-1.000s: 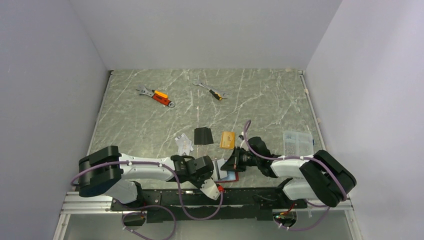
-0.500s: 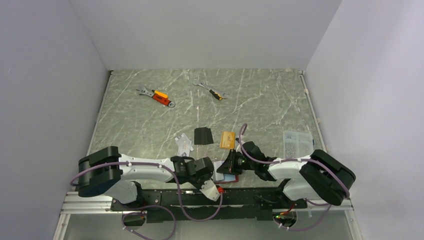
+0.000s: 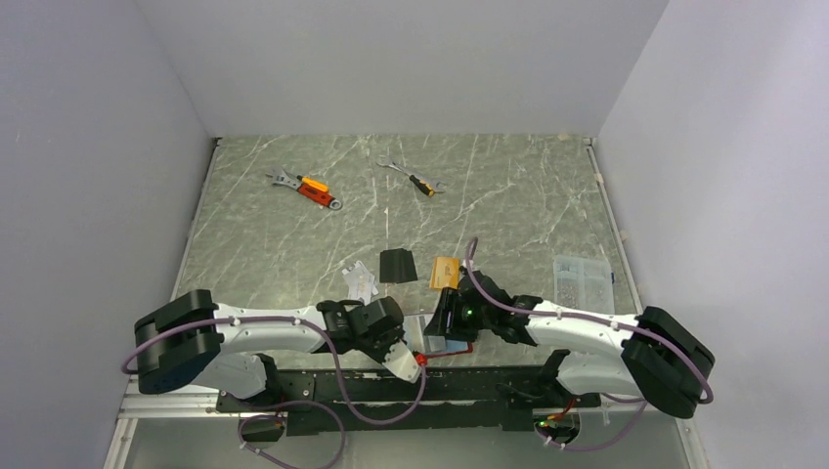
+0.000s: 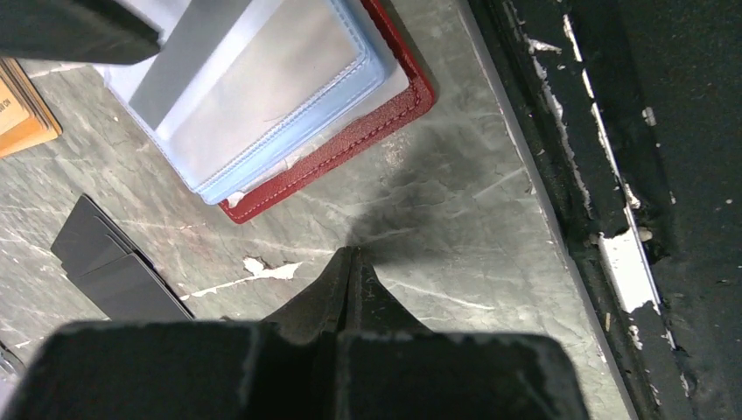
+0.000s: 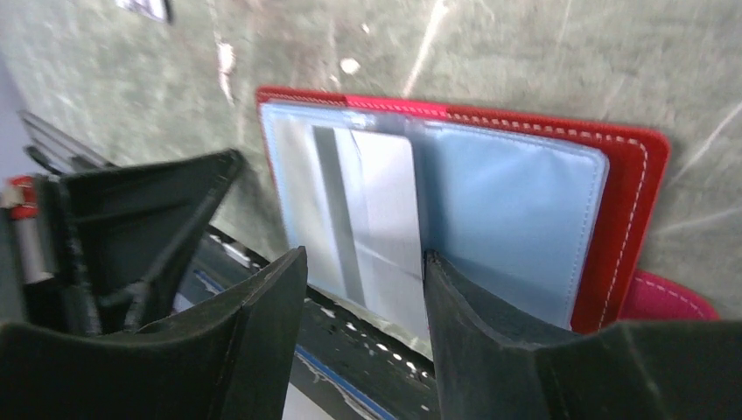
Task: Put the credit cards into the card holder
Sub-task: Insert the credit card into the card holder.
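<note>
Snag risk: your right gripper (image 5: pixel 363 255) stood parted astride the silver card (image 5: pixel 367 227), seemingly half-seated in the card holder (image 5: pixel 632 175), left gripper (image 4: pixel 350 262) closed empty; a careless retreat could have dragged it out.

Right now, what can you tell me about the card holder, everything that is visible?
The card holder is a red, leather-look wallet with pale stitching, lying open and flat on the marble-patterned table at its near edge. Inside are pale blue-grey pockets; a pink snap tab pokes out from one side. A silver-grey card with a dark stripe lies over one half, between the open fingers of the right end effector. The shut left end effector sits beside it, not touching.
</note>
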### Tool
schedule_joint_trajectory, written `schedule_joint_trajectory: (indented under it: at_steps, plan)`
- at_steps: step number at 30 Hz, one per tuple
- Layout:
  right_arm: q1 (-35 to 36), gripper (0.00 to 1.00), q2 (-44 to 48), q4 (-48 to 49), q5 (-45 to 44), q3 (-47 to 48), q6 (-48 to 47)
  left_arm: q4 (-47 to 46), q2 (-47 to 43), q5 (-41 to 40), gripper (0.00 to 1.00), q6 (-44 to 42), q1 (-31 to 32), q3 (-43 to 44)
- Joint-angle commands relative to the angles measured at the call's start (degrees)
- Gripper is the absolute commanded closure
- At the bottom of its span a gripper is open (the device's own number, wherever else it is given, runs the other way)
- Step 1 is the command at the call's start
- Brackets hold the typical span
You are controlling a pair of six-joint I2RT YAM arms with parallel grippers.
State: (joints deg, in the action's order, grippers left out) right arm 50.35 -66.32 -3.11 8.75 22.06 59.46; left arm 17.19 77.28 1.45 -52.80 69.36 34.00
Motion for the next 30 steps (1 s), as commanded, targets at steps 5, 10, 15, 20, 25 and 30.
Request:
schedule_joint_trajectory:
  at_steps: [5,10,15,20,25,30]
  plan:
    - [5.35,0.42,-6.90,-11.47,-6.88,5.71,0.12,1.62,-1.07,3.89,1.00,1.40,-1.17,0.16]
    - [7.41,0.34,-7.35,-17.73,-9.98,9.36,-0.08,4.42,-3.16,7.41,1.00,1.94,-5.23,2.38]
    - [10.05,0.29,-9.82,-18.26,-11.49,12.02,0.20,4.47,-5.84,13.02,1.00,3.26,-8.95,2.72]
    - [11.04,0.29,-11.37,-18.26,-10.77,15.84,-0.11,3.41,-5.85,14.32,1.00,3.00,-8.98,3.66]
    - [11.16,0.28,-9.43,-18.61,-10.83,16.18,0.11,1.74,-5.81,15.75,1.00,2.20,-8.98,3.40]
    - [11.59,0.27,-10.21,-17.28,-11.00,16.35,-0.38,-2.20,-4.85,17.26,1.00,1.51,-8.98,1.52]
